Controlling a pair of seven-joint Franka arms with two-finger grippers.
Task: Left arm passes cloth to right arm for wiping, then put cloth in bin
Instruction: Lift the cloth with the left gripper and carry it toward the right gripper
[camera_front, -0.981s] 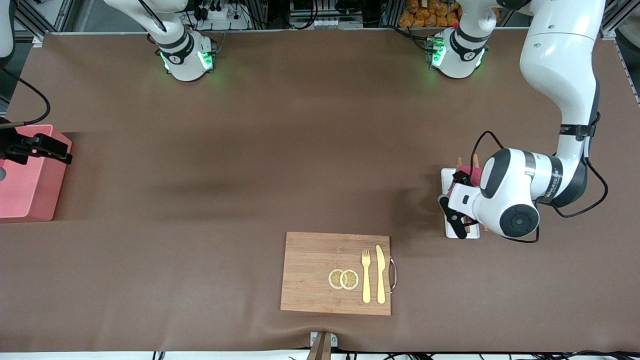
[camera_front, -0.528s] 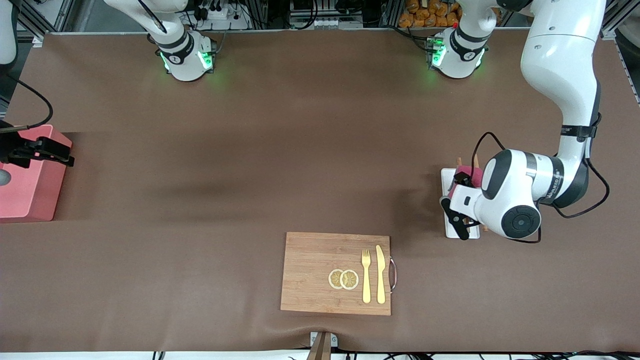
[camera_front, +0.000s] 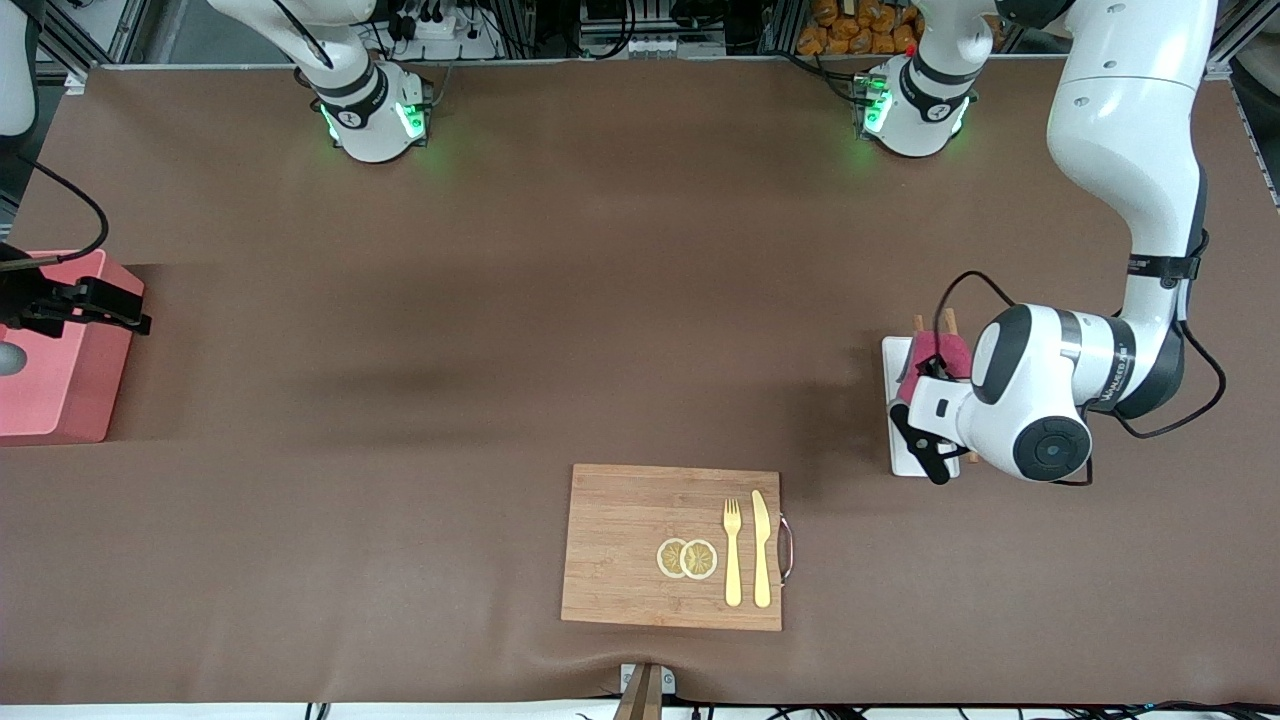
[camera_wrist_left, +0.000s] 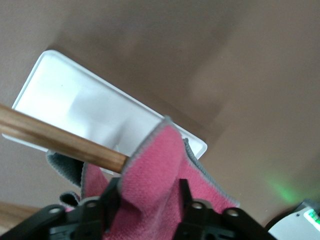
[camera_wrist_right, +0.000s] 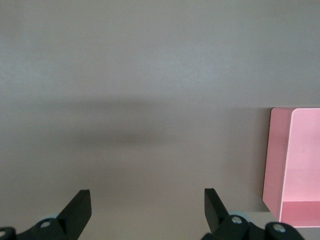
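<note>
Cloth (camera_wrist_left: 165, 165), soft magenta, bunched over flat white tray (camera_wrist_left: 75, 105).

Brown table (camera_front: 600, 300), cluttered rack edge

The brown table (camera_front: 560, 300) holds a pink bin (camera_front: 55, 390), a wooden board (camera_front: 625, 545) and a white tray (camera_front: 900, 400).

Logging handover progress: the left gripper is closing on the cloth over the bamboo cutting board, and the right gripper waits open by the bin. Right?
Not quite. The left gripper is closing on the cloth over the white tray, as the left wrist view shows. The right gripper does wait open by the bin.
</note>
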